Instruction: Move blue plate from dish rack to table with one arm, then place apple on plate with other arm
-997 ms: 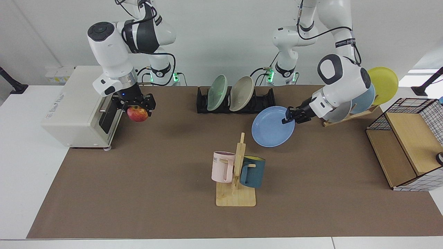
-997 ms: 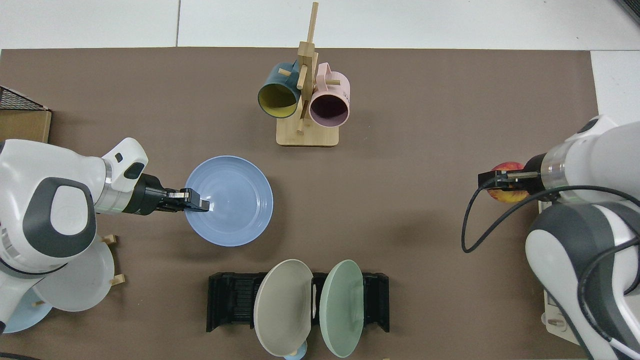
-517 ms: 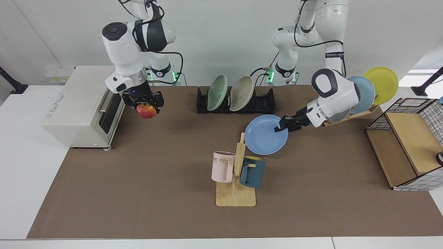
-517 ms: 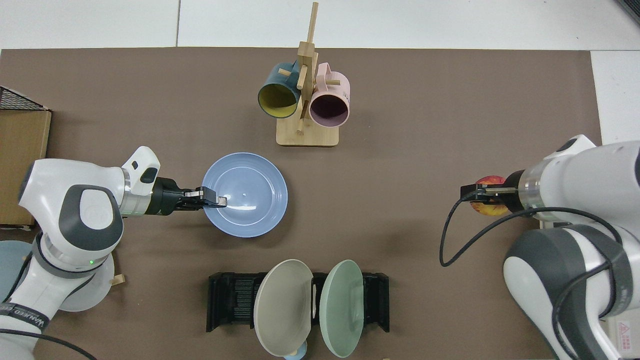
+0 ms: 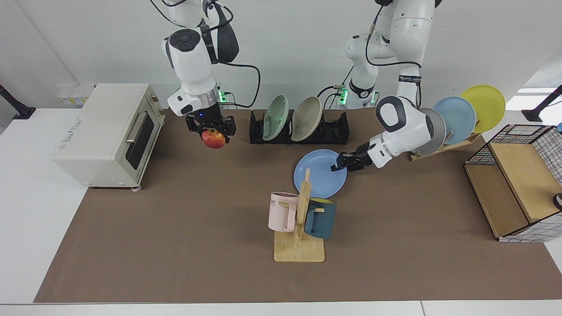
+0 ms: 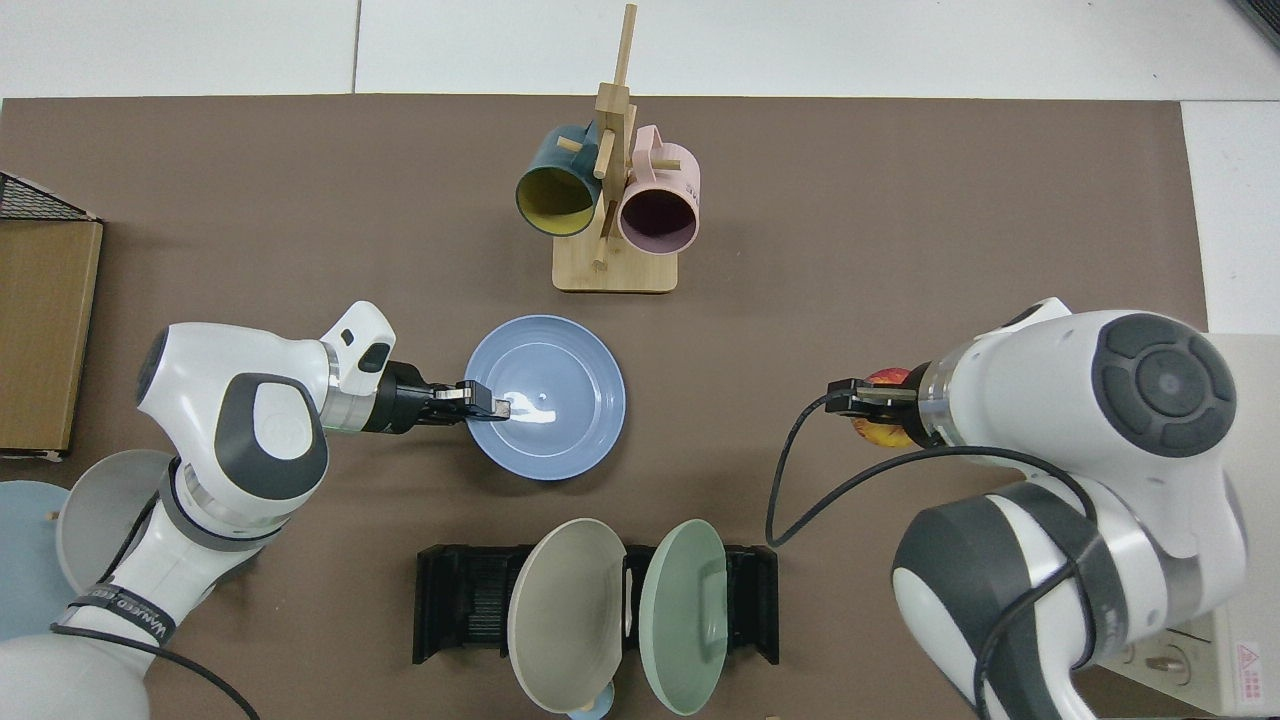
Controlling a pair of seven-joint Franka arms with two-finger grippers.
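Two grips: left fingers (image 5: 339,165) pinching blue plate (image 5: 319,173) rim, right fingers (image 5: 210,130) clamping apple (image 5: 214,139)

We see the left arm reaching low and slanting down from the far side of the dish rack (image 5: 299,128), its left gripper (image 5: 340,163) clamped on the near rim of the blue plate (image 5: 319,174) just in front of that rack. The right arm hangs bent, wrist pointing down, the right gripper (image 5: 212,130) closed around the apple (image 5: 214,140) beside the rack's end.
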